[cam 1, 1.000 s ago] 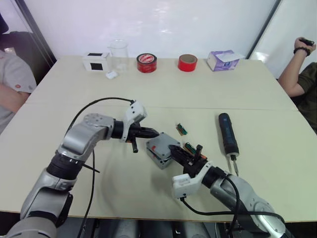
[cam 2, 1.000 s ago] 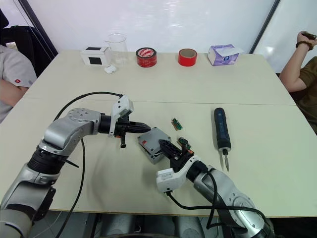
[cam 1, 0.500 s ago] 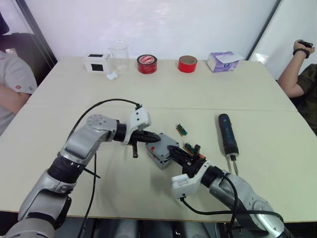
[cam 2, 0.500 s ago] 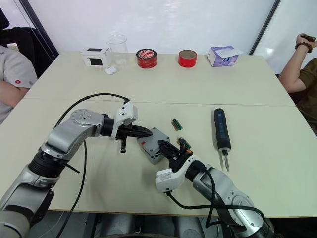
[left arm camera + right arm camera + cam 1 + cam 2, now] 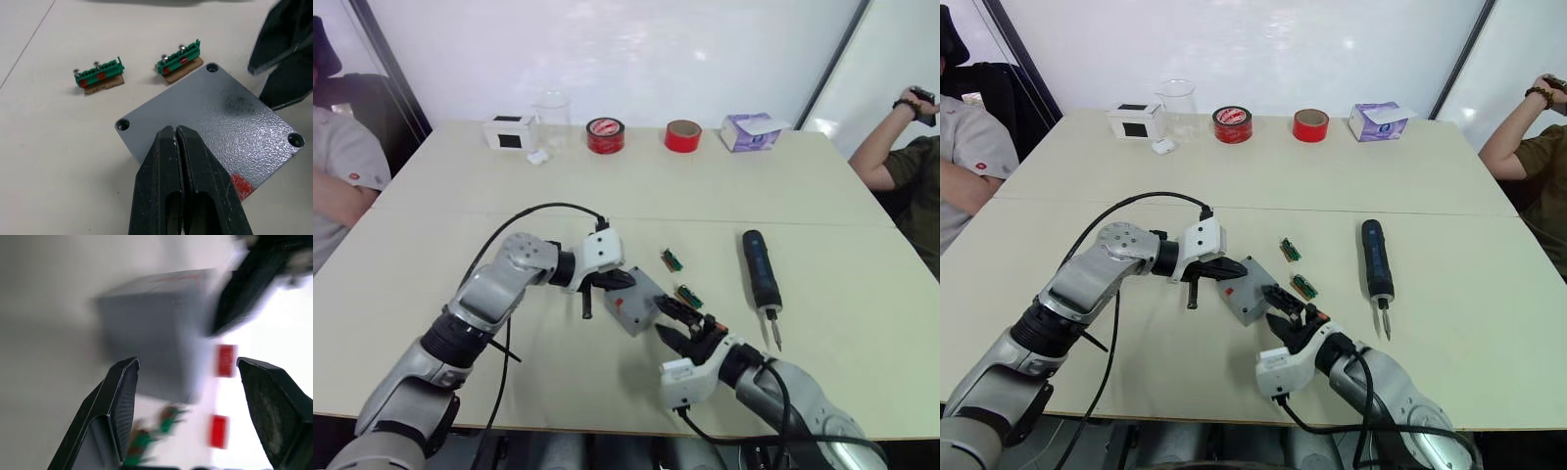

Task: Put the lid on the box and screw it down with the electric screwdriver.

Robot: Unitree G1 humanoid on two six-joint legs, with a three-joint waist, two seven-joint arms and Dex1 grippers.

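Both tools have shifted: the left tool, clenched shut, now presses its tips on the lid atop the box at frame centre, while the right tool, spread wide, has backed off. Seating looks done; the electric screwdriver lies untouched at right. No legible writing.

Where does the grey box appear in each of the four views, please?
Left eye view: the box, mid-picture, between the left tool and right tool.
Right eye view: mid-picture again.
Left wrist view: just past the shut left tool.
Right wrist view: blurred, beyond the open right tool.
Shared landmark: the green terminal strips beside it.
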